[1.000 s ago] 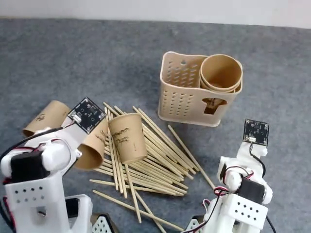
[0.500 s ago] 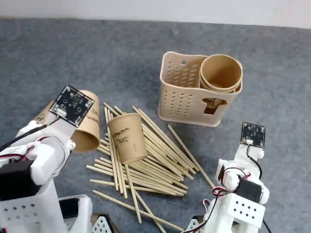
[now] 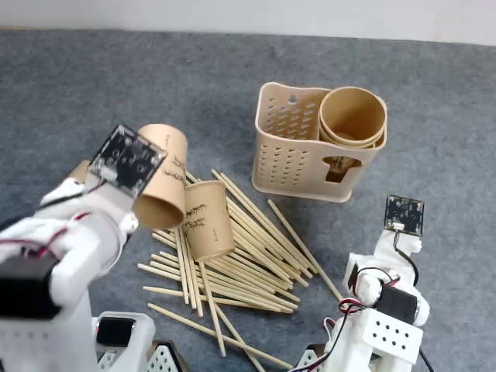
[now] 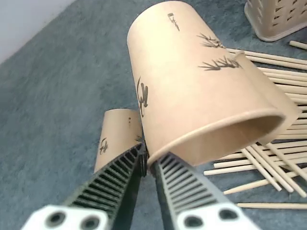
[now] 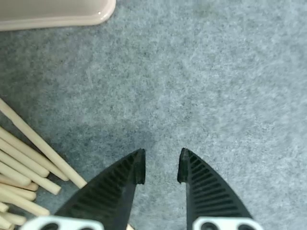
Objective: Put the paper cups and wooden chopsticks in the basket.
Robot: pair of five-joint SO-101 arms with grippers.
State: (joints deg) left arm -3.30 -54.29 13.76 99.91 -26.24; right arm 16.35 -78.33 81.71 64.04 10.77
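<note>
Since a second ago the left arm (image 3: 77, 240) has raised its paper cup (image 3: 163, 174) off the chopstick pile and swung it higher, a little toward the basket (image 3: 298, 155); the right arm (image 3: 384, 291) has hardly shifted.

From the high view, the held cup hangs tilted in the air, mouth down toward the arm, above the far-left edge of the wooden chopsticks (image 3: 248, 256), which lie scattered on the grey worktop (image 3: 116, 85). A second cup (image 3: 208, 221) lies on its side across the pile. The basket stands upright beyond the pile, with nested cups (image 3: 353, 116) already in its right compartment and the left one seemingly free.

The left wrist view shows the left gripper (image 4: 148, 158) with its fingers pinching the rim of the held cup, one finger inside the mouth and one outside. Below it, a third cup (image 4: 117, 139) lies on the worktop, apart from the sticks.

The right wrist view shows the right gripper (image 5: 160, 165) with its fingers slightly spread and nothing between them, above bare worktop, chopstick ends to one side and the foot of the basket farther off.

The step in hand looks like the carry of this cup to the basket. The next move probably calls for turning the cup upright over the nested stack or the free compartment before release; a rim pinch gives little hold, so a swing could tip it.
</note>
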